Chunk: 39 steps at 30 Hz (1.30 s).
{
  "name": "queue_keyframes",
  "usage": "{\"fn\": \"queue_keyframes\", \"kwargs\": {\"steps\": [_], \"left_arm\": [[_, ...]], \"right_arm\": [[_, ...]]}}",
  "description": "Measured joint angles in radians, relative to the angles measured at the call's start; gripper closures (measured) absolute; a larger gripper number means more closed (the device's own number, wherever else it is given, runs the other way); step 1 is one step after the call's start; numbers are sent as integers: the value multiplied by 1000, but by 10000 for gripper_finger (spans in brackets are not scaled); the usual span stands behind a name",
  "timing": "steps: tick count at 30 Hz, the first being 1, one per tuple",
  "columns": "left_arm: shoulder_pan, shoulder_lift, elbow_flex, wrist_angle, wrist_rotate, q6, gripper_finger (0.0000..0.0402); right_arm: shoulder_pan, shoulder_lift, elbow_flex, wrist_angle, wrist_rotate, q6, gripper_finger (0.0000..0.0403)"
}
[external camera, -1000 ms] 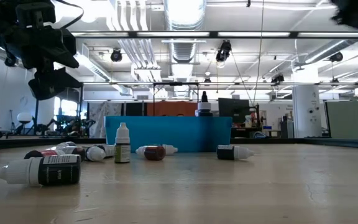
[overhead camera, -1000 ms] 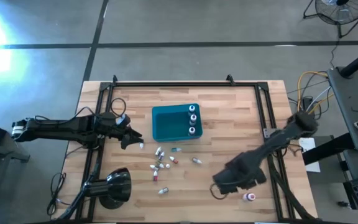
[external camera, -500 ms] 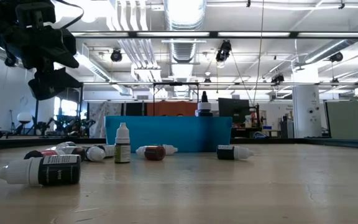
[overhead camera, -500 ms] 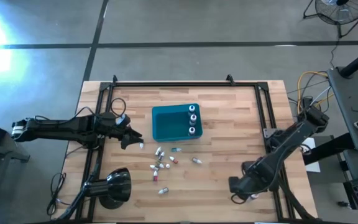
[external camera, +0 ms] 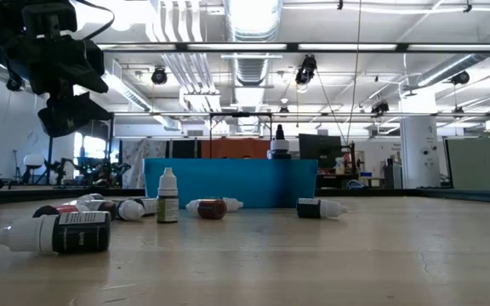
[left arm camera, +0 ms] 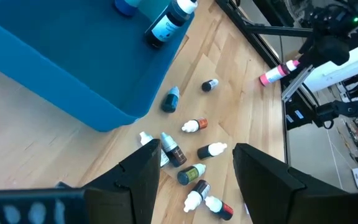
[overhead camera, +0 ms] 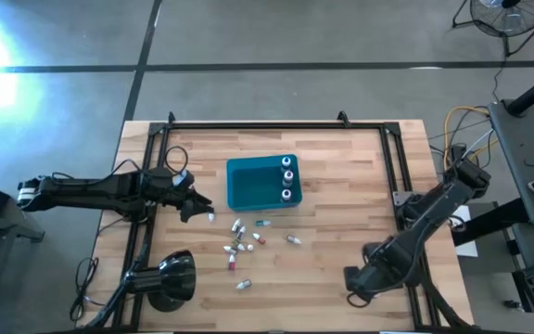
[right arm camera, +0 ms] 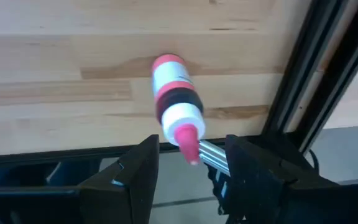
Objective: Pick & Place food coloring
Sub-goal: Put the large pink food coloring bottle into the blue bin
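Several tiny food coloring bottles [overhead camera: 244,243] lie scattered on the wooden table, on the near side of the teal bin [overhead camera: 248,190]. Three more stand in the bin's right end [overhead camera: 288,176]. My left gripper [overhead camera: 200,208] hangs open in the air left of the scatter, with the bottles [left arm camera: 194,168] below it. One pink and white bottle [right arm camera: 176,102] stands upright by the table's near right edge. My right gripper [overhead camera: 367,288] is open, and its fingers stand either side of the bottle's pink tip without touching it. In the high view this gripper hides the bottle.
A black metal frame [overhead camera: 401,186] runs around the table, and one rail passes close beside the pink bottle [right arm camera: 303,81]. A black lamp [overhead camera: 170,278] sits at the near left corner. Bare wood lies between the scatter and my right arm.
My right arm has swung toward the table's near right corner, and its gripper has come over the pink bottle, which showed uncovered before. It is still moving. The left arm and the bottles have not moved.
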Motion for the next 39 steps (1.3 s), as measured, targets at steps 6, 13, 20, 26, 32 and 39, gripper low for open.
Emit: {"fn": "queue_keyframes", "kwargs": {"steps": [6, 13, 20, 26, 32, 39], "left_arm": [[0, 0, 0, 0, 0, 0, 224], [0, 0, 0, 0, 0, 0, 224], [0, 0, 0, 0, 0, -2, 224], [0, 0, 0, 0, 0, 2, 224], [0, 0, 0, 0, 0, 3, 224], [0, 0, 0, 0, 0, 2, 224]], "right_arm": [[13, 7, -24, 70, -4, -1, 225], [25, 7, -107, 176, -10, 2, 225], [28, 7, -122, 187, -10, -1, 226], [28, 7, -114, 212, -10, -5, 255], [27, 6, -113, 214, -12, -8, 305], [26, 5, -119, 214, -10, -9, 331]]}}
